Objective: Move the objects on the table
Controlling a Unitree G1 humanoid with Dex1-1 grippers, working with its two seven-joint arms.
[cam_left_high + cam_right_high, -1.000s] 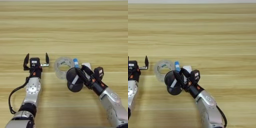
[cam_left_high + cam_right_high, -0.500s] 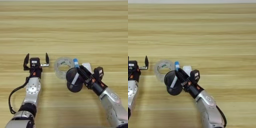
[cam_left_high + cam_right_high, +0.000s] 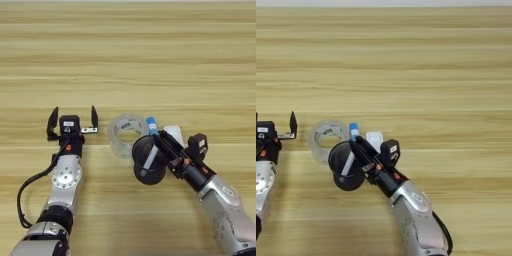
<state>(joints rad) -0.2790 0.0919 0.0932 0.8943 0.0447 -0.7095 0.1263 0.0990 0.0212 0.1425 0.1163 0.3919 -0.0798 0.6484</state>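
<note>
My right gripper point(image 3: 161, 148) is shut on the rim of the dark see-through cup point(image 3: 142, 172), which stands upright with its mouth up, low on the table point(image 3: 150, 60). A slim white marker point(image 3: 150, 157) shows inside the cup. The clear tape roll point(image 3: 125, 135) lies flat just left of and behind the cup. A blue tube point(image 3: 151, 126) stands at the cup's far edge, and a white test cassette point(image 3: 174, 133) lies right of it, partly behind my fingers. My left gripper point(image 3: 72, 119) stands open left of the tape roll, holding nothing.
The light wooden table stretches bare behind the things and to the right. All the small things are bunched between my two arms near the front edge. A black cable point(image 3: 22, 200) loops beside my left forearm.
</note>
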